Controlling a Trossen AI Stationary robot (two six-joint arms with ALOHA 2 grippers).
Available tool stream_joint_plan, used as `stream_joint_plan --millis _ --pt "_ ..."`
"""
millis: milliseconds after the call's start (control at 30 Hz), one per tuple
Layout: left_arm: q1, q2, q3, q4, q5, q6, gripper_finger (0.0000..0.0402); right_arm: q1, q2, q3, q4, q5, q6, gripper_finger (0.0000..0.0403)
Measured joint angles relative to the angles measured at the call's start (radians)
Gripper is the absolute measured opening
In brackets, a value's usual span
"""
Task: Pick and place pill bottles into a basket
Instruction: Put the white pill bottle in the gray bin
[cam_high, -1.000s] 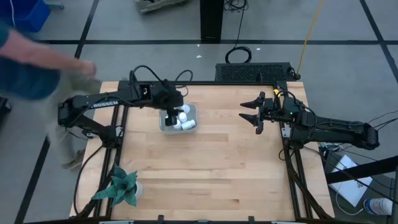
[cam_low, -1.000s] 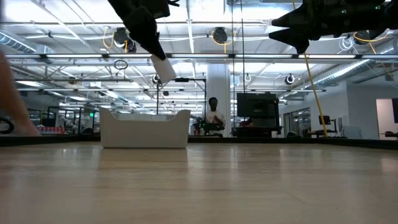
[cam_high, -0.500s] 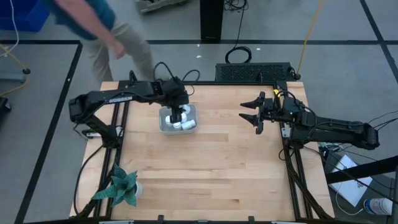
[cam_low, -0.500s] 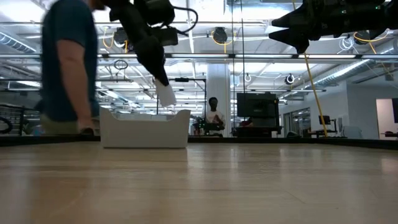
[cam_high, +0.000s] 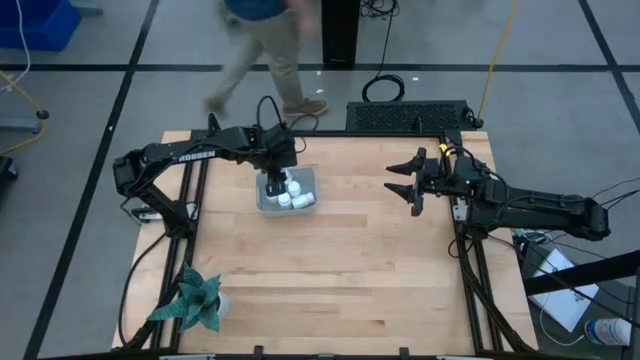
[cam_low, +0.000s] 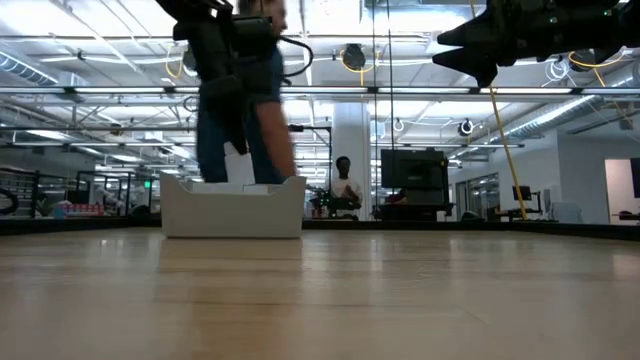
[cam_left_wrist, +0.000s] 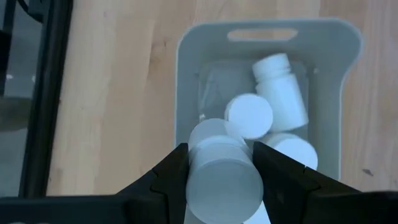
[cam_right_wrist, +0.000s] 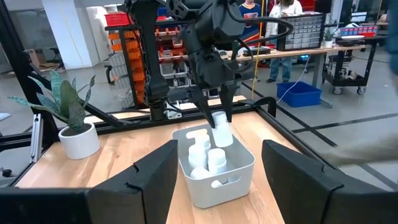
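The left gripper (cam_left_wrist: 221, 171) pinches a small white round pill bottle (cam_left_wrist: 222, 177) over the pale grey-blue plastic basket (cam_high: 308, 178), at 11 o'clock on the tabletop (cam_high: 330, 270). The right gripper (cam_high: 404, 179) waits at 2 o'clock, spread.

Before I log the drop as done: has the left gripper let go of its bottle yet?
Not yet. The left gripper is shut on a pill bottle, fingers on both sides, above the basket.
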Motion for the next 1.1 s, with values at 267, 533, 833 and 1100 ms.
stream_joint_plan --millis 267,533,833,1100 --pt "0.000 0.000 0.000 -0.056 0.031 -0.024 0.0162 0.000 0.000 0.000 -0.008 0.000 -0.001 0.0224" --pt "0.006 0.018 0.000 -0.095 0.058 -0.033 0.0162 0.000 0.000 0.000 -0.009 0.000 -0.001 0.0224" --pt "0.030 0.096 -0.029 -0.078 0.057 -0.029 0.0162 0.000 0.000 0.000 -0.009 -0.003 -0.001 0.0224" --pt "0.036 0.114 -0.028 -0.020 0.108 0.004 0.0162 0.000 0.000 0.000 -0.008 -0.002 0.003 0.0224"
